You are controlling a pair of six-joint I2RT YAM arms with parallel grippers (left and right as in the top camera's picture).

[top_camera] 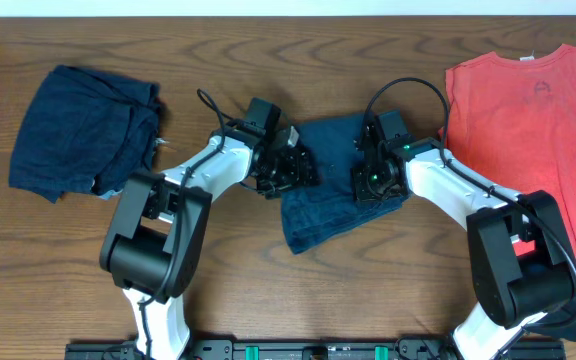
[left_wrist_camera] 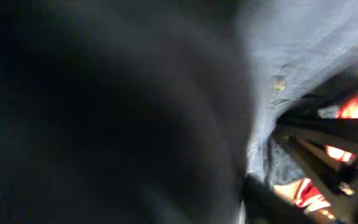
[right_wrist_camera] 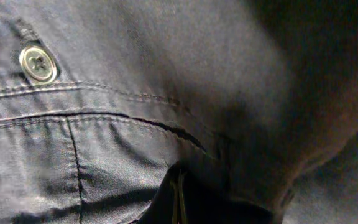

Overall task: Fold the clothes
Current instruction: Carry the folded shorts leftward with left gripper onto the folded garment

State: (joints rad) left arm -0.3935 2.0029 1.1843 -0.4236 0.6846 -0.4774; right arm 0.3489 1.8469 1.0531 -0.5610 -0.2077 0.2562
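Centre of bench (top_camera: pixel 268 60): navy woven shorts (top_camera: pixel 328 205), stitched waistband (right_wrist_camera: pixel 104 102), pale button (right_wrist_camera: pixel 38 63).
We note left fingers (top_camera: pixel 290 170) and right fingers (top_camera: pixel 373 182) crowding its edges, grip unreadable; coral T-shirt (top_camera: pixel 528 130) nearby.

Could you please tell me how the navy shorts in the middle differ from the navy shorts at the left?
The middle shorts have the left gripper and the right gripper at their edges; the left shorts lie apart from both. The middle shorts are a flatter, narrower, tilted piece; the left shorts are a wider, rumpled heap. Both are dark navy cloth on the wooden table.
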